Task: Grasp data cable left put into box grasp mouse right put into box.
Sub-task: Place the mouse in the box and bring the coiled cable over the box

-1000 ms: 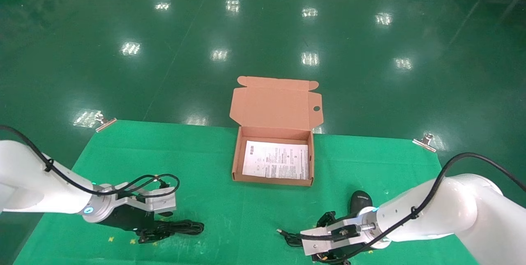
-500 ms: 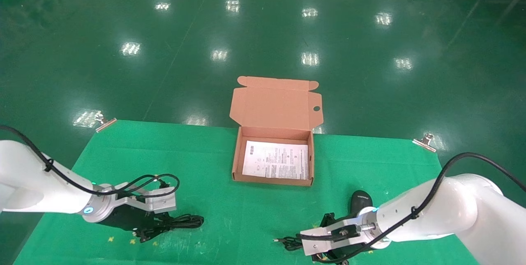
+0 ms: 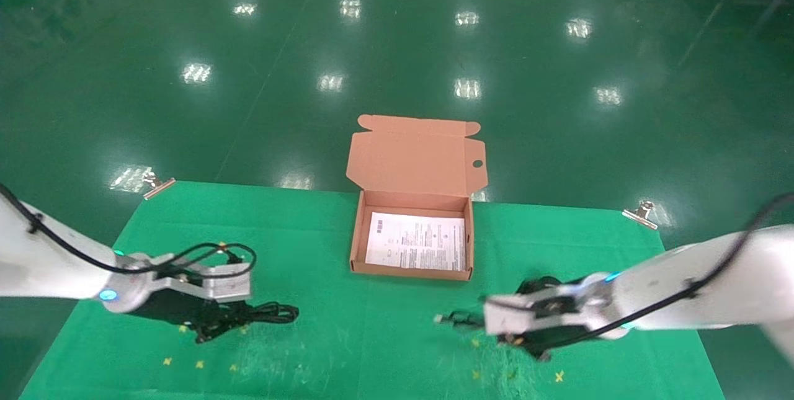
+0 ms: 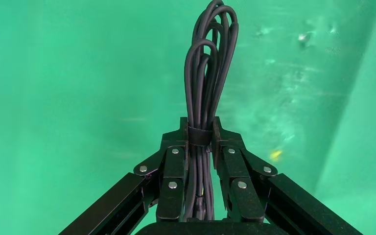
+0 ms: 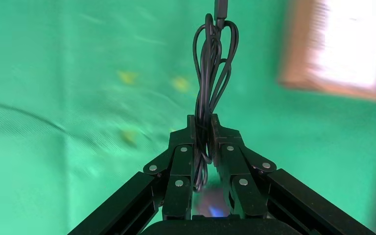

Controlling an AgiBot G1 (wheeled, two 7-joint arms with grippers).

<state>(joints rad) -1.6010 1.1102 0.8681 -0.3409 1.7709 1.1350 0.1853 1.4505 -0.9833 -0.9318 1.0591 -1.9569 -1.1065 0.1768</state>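
Lifting now, both arms have come up off the green cloth (image 3: 347,338) since a second ago, so both grasps look made and the carry to the box (image 3: 412,271) comes next. Nearest, the right gripper (image 5: 203,128) pinches the mouse's coiled cord, the mouse (image 3: 538,285) tucked under it, plug (image 3: 439,319) pointing left. The left gripper (image 4: 199,131) clamps the data cable (image 4: 208,73), its long axis level, loops pointing right. Beyond, the box sits open, holding only its leaflet (image 3: 417,242).
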